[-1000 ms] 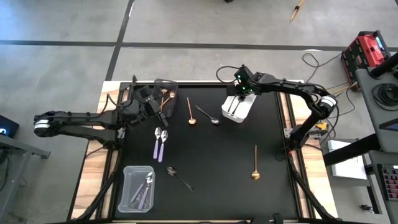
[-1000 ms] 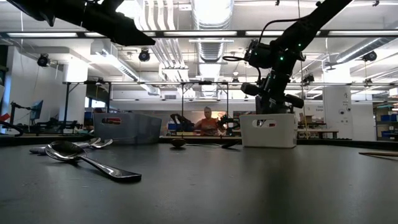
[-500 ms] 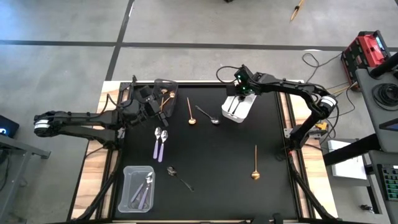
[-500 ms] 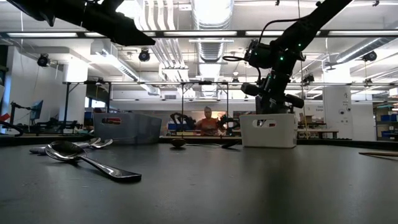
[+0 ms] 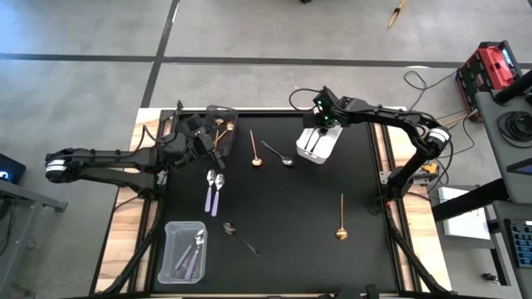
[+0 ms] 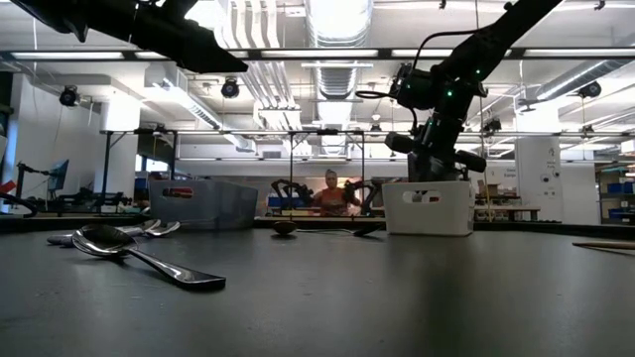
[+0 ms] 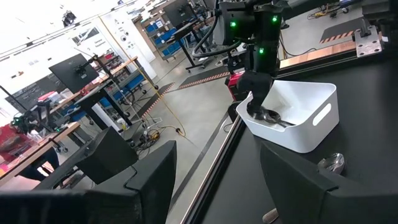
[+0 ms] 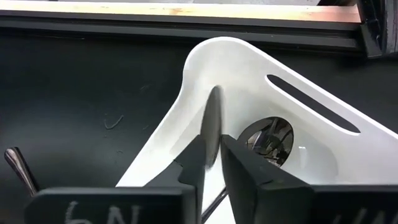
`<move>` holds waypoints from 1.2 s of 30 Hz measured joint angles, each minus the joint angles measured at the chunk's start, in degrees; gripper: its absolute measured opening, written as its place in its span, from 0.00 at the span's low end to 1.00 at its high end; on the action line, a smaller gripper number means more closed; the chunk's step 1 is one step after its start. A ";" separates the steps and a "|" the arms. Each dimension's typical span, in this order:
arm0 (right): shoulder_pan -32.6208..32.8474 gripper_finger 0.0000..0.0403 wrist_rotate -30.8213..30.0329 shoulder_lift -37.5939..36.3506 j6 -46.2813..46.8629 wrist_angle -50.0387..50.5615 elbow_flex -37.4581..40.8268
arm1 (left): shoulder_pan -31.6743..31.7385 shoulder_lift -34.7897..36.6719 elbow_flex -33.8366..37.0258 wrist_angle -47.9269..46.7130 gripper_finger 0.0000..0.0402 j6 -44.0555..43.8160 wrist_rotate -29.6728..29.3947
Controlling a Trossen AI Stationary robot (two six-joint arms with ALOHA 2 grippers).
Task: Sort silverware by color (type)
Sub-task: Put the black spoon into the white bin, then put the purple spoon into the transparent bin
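**Spoon over the white bin: slim, hard, slick**

Dark spoon (image 8: 212, 127) sits edge-on between the right gripper's (image 8: 211, 163) fingers, directly over the white bin (image 8: 298, 155). Fingers lie close on it; whether the pinch has begun to ease I cannot tell. Below the tips, another dark spoon (image 8: 267, 140) already lies in the bin.

Judged handling: light, rigid metal, polished and likely slippery; thin enough to swivel in a narrow pinch. Best taken across the handle near mid-length, flat faces against the pads.

Well off from this gripper, loose spoons lie on the mat: gold (image 5: 341, 218), lilac-handled pair (image 5: 212, 191), dark (image 5: 277, 154). Left gripper (image 5: 202, 141) waits wide open beside the dark bin (image 5: 233, 121).
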State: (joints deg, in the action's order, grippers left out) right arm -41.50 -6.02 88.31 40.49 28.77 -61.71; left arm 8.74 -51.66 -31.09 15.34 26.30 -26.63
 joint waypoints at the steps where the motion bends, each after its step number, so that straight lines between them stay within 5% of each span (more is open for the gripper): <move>1: 0.00 0.13 0.00 0.00 0.00 -0.02 0.00 | 0.00 0.00 0.00 0.01 0.53 0.00 0.00; 15: 0.66 0.17 2.19 -2.07 -2.01 0.85 -2.06 | -0.01 -0.01 0.00 0.13 0.53 -0.44 0.04; 24: 9.03 0.16 2.69 -7.78 -7.18 0.94 -3.65 | -0.05 0.00 0.00 1.37 0.53 -5.38 0.23; 36: 24.31 0.16 -9.50 -12.92 -11.24 0.94 -3.65 | -1.75 0.00 0.00 -6.08 0.53 -24.91 7.64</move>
State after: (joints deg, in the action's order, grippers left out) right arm -17.18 -15.52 75.39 29.25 29.71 -65.36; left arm 6.99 -51.66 -31.09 9.26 1.39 -18.99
